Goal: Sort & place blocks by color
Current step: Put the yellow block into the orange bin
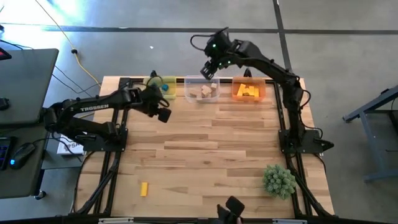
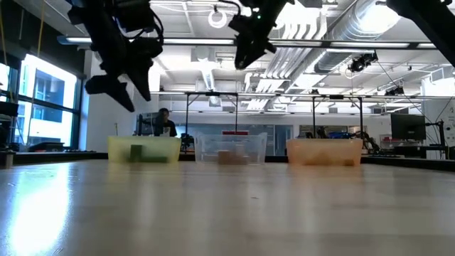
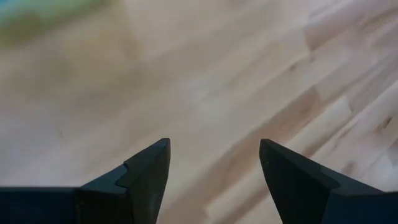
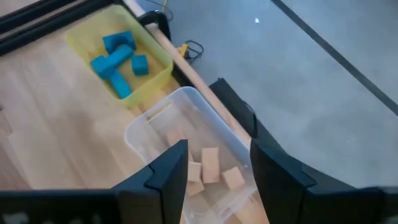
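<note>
Three bins stand in a row at the table's far edge. The yellow bin [image 1: 163, 87] holds blue blocks [image 4: 118, 59], the clear bin [image 1: 202, 92] holds tan blocks [image 4: 210, 165], and the orange bin [image 1: 249, 91] holds yellow blocks [image 1: 250, 92]. One yellow block [image 1: 144, 189] lies flat on the table near the near-left corner. My left gripper [image 1: 163, 115] [image 3: 214, 168] hangs open over bare wood, just on the near side of the yellow bin. My right gripper [image 1: 208, 70] [image 4: 217, 165] is open and empty, raised above the clear bin.
A spiky green plant ball [image 1: 278, 180] sits near the table's near-right corner. The middle of the wooden table [image 1: 211, 149] shows bare boards. In the low view a person [image 2: 165, 122] shows far behind the bins.
</note>
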Robot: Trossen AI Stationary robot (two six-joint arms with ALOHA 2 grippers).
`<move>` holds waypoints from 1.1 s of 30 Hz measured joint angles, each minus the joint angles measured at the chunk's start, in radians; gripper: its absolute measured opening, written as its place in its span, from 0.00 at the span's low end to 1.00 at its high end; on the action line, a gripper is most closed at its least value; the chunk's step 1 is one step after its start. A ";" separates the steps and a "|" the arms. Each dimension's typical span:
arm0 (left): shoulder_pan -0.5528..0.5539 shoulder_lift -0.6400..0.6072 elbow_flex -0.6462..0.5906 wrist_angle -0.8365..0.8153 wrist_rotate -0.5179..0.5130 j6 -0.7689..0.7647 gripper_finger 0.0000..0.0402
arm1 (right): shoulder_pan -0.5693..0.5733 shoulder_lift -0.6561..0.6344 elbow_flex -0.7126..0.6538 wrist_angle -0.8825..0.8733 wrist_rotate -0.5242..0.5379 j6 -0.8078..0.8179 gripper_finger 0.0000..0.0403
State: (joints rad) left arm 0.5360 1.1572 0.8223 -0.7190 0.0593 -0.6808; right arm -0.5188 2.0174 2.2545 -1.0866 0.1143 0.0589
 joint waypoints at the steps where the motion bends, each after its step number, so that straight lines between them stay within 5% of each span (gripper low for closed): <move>1: -0.017 0.000 0.000 -0.018 0.000 -0.027 0.58 | -0.006 -0.001 0.018 -0.016 0.000 0.000 0.40; 17: -0.410 0.000 0.000 -0.248 -0.123 -0.615 0.58 | -0.044 -0.001 0.072 -0.149 -0.003 -0.074 0.40; 33: -0.879 0.005 0.000 -0.279 -0.146 -1.255 0.58 | -0.042 0.000 0.071 -0.144 -0.017 -0.086 0.40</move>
State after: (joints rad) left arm -0.3433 1.1625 0.8225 -0.9980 -0.0863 -1.9358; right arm -0.5610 2.0171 2.3257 -1.2304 0.0976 -0.0273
